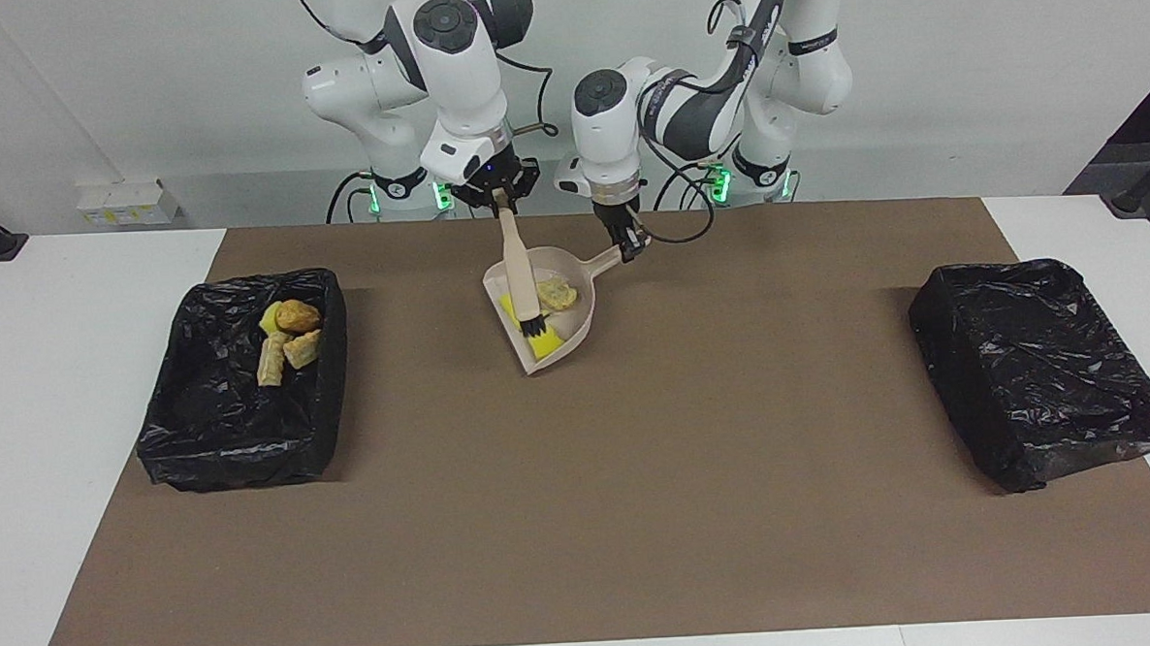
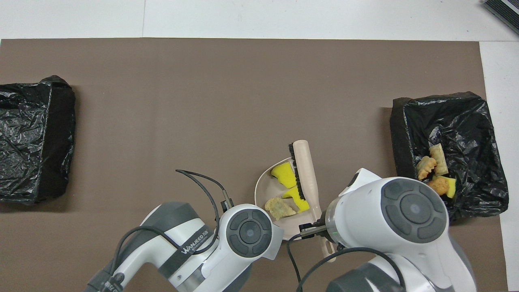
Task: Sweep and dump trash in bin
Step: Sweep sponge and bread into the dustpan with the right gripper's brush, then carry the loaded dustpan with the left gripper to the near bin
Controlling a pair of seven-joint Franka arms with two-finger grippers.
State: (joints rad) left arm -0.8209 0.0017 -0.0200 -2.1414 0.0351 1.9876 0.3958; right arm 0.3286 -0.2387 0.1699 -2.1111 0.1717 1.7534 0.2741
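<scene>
My left gripper [image 1: 630, 242] is shut on the handle of a beige dustpan [image 1: 576, 315], held near the robots at the mat's middle. In the pan lie pieces of trash: a yellow sponge chunk [image 1: 544, 343] [image 2: 284, 175], a second yellow piece and a golden-brown bread piece [image 1: 556, 292] [image 2: 279, 207]. My right gripper [image 1: 500, 202] is shut on the handle of a beige brush [image 1: 516, 262] [image 2: 306, 174], whose black bristles hang over the trash in the pan. The bin [image 1: 251, 454] [image 2: 399, 138] lined in black plastic stands at the right arm's end and holds several scraps [image 1: 289, 335] [image 2: 432, 166].
A second box wrapped in black plastic [image 1: 1043, 370] [image 2: 32, 138] stands at the left arm's end of the table. A brown mat [image 1: 583, 517] covers the table between the two. Both arms' bodies hide their grippers in the overhead view.
</scene>
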